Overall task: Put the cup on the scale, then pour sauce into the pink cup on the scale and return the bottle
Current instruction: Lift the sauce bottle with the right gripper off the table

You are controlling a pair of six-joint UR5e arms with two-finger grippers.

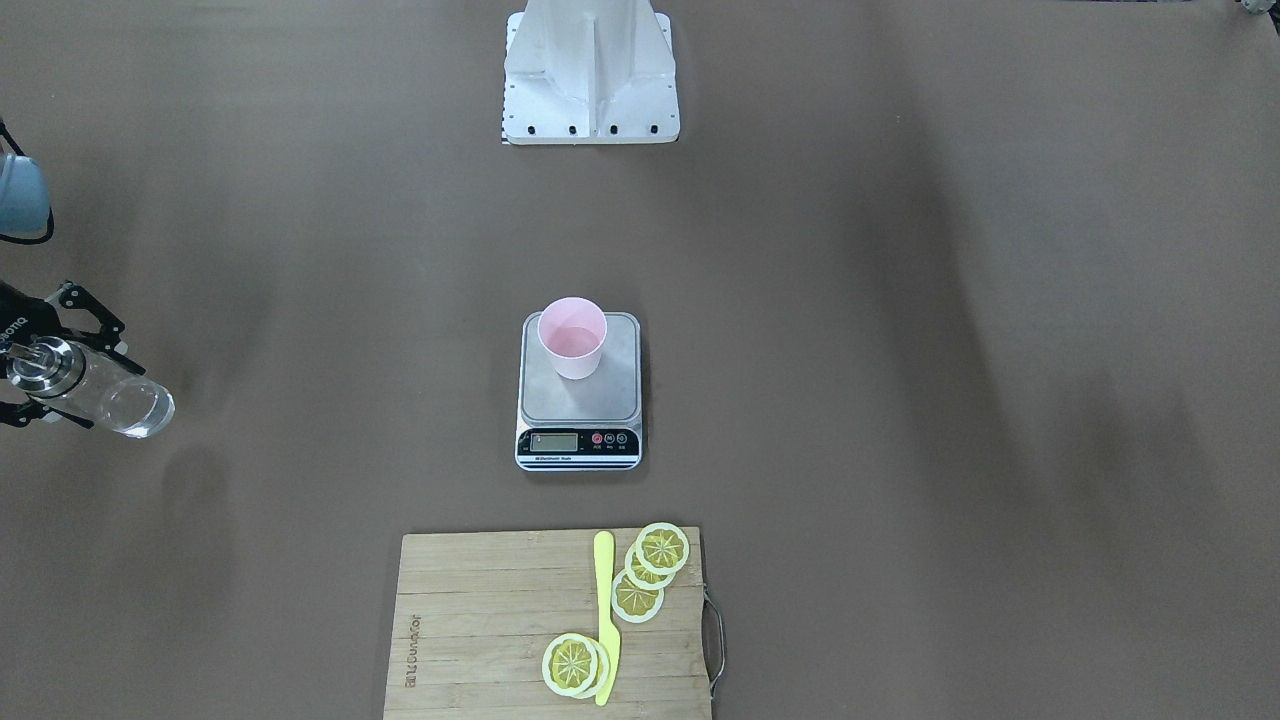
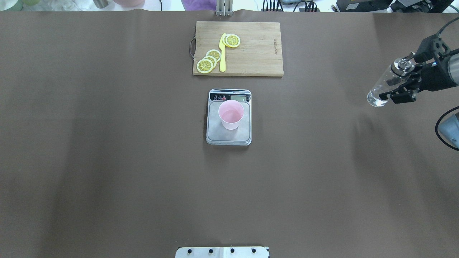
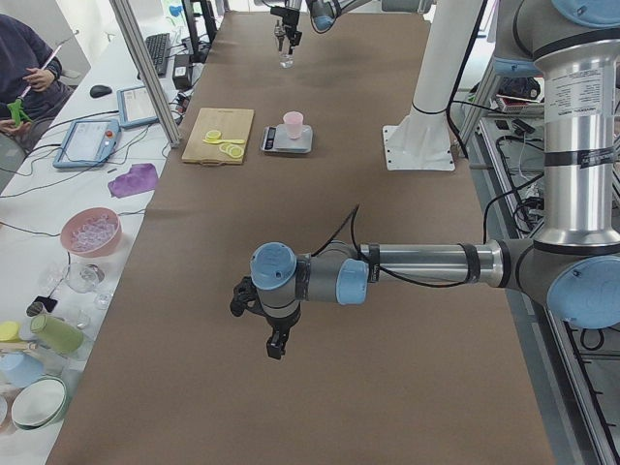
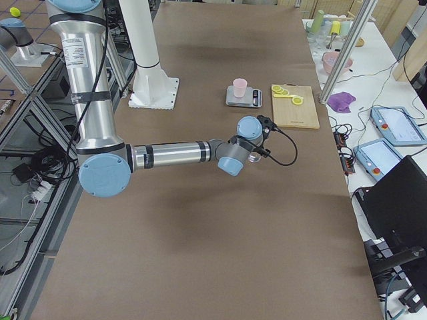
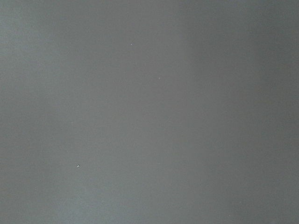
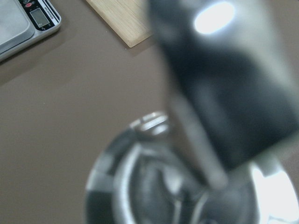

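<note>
While overhead shows right tool (image 2: 401,78) clamped on bottle (image 2: 379,95), left tool (image 3: 260,327) appears only side-on; cannot tell state.

I have wide brown tabletop (image 2: 107,150) either side of the scale (image 2: 228,138); the bamboo cutting board (image 2: 258,53) stands near beyond it.

A burnt-in brand mark runs along one short edge of the cutting board (image 1: 480,620), its letters too blurred to spell out. White lettering on the right gripper (image 1: 55,365) is cut off by the frame edge; only what looks like "OTIQ" shows. The scale (image 1: 580,400) carries fine white print under its LCD (image 1: 555,441), illegible; no digits can be read
</note>
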